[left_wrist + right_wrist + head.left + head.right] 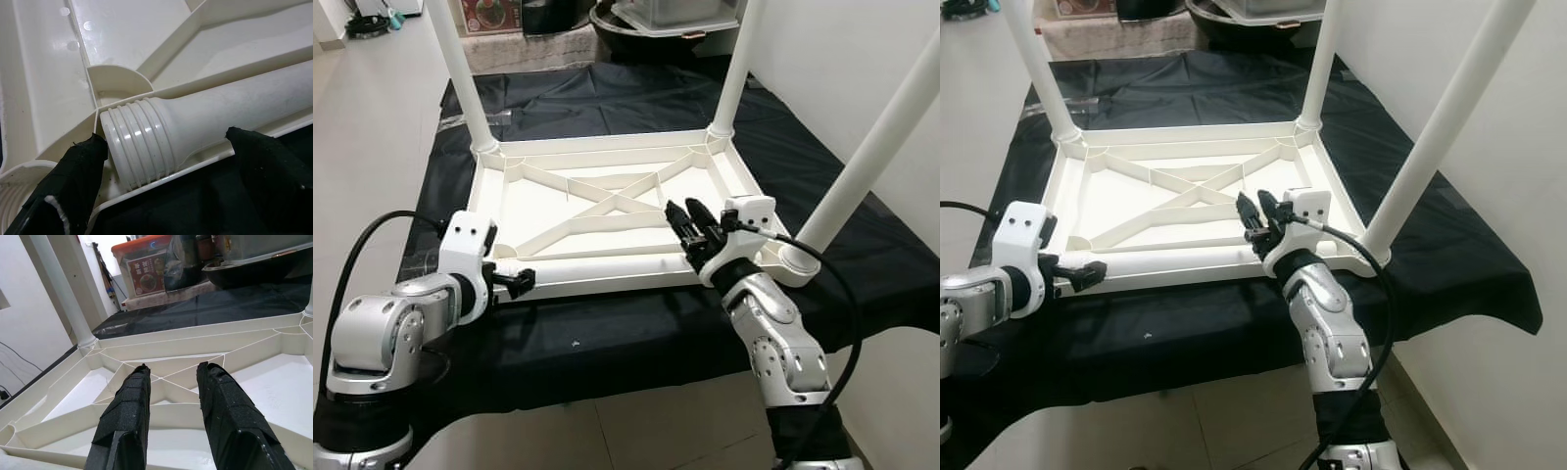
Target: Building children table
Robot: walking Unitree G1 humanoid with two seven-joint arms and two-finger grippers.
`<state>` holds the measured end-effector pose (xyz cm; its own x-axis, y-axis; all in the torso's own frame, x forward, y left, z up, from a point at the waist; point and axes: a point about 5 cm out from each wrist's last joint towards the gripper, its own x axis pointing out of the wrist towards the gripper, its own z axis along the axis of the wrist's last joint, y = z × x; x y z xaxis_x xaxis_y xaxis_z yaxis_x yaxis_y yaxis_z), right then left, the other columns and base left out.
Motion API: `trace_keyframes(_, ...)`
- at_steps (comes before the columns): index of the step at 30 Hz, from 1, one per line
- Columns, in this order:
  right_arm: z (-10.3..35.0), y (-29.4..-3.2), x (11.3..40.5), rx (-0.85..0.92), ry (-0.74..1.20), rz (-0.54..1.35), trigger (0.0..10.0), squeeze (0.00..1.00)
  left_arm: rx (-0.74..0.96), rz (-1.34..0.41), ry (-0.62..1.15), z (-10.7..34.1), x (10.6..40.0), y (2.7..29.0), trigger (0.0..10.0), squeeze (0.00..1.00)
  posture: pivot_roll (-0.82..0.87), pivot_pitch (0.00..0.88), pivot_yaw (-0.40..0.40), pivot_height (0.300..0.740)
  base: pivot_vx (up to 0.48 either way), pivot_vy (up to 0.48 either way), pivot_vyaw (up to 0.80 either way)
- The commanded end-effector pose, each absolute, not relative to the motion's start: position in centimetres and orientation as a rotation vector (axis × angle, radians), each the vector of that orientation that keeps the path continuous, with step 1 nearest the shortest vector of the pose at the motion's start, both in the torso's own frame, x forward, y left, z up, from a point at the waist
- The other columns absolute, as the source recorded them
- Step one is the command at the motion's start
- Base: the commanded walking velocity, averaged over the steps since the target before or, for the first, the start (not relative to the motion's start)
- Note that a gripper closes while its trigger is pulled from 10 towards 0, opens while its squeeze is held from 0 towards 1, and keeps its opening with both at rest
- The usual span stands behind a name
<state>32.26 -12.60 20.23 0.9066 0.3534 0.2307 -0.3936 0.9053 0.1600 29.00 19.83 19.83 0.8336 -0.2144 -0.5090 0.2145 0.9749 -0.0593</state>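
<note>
The left gripper point(166, 161) sits at the near left corner of the upturned table top point(558, 201), its two black fingers point(73, 181) spread apart on either side of the threaded end of a loose white leg point(205, 122). The fingers flank the leg's ridged end without visibly pressing on it. That leg point(607, 266) lies flat along the near edge of the table top, inside its raised rim, reaching from the left corner toward the right one.

The right gripper point(690, 227) hovers over the near right part of the table top, just above the lying leg, with its fingers point(124, 421) parted and nothing between them.

The table top rests upside down on a black cloth point(636, 333) that covers the work surface, its crossed ribs facing up. Three legs already stand upright in their corner sockets: one at the far left point(460, 69), one at the far right point(734, 78), and one at the near right point(871, 157). A dark basin and a clear storage box point(671, 15) stand beyond the far end of the cloth.
</note>
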Motion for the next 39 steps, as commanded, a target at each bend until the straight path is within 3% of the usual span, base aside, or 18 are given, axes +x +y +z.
trace_keyframes(1, 19.9, -12.7, 32.1, 0.220, -0.192, 0.382, 10.0, 0.00, -0.033, -0.225, 0.553, 19.5, 29.0, 20.0, 10.0, 0.00, 0.09, 0.146, -0.053, 0.740, 0.000, 0.000, 0.00)
trace_keyframes(20, 20.1, -13.0, 32.1, 0.216, -0.193, 0.378, 10.0, 0.00, -0.320, -0.307, 0.553, 18.4, 30.6, 20.8, 10.0, 0.00, 0.08, 0.159, -0.056, 0.740, 0.000, 0.000, 0.00)
trace_keyframes(23, 20.1, -12.9, 32.1, 0.216, -0.192, 0.381, 10.0, 0.00, -0.449, -0.456, 0.505, 18.8, 30.8, 20.8, 10.0, 0.00, 0.08, 0.160, -0.060, 0.740, 0.000, 0.000, 0.00)
trace_keyframes(29, 20.1, -12.8, 32.1, 0.218, -0.190, 0.385, 10.0, 0.00, -0.498, -0.552, 0.483, 19.3, 30.7, 20.7, 10.0, 0.00, 0.08, 0.161, -0.063, 0.740, 0.000, 0.000, 0.00)
trace_keyframes(34, 20.1, -12.5, 32.3, 0.223, -0.189, 0.391, 10.0, 0.00, -0.556, -0.753, 0.472, 19.8, 29.1, 21.4, 10.0, 0.00, 0.09, 0.164, -0.063, 0.740, 0.000, 0.000, 0.00)
trace_keyframes(39, 20.1, -12.4, 32.3, 0.225, -0.188, 0.393, 10.0, 0.00, -0.569, -0.828, 0.485, 19.5, 28.0, 22.0, 10.0, 0.00, 0.09, 0.164, -0.061, 0.740, 0.000, 0.000, 0.00)
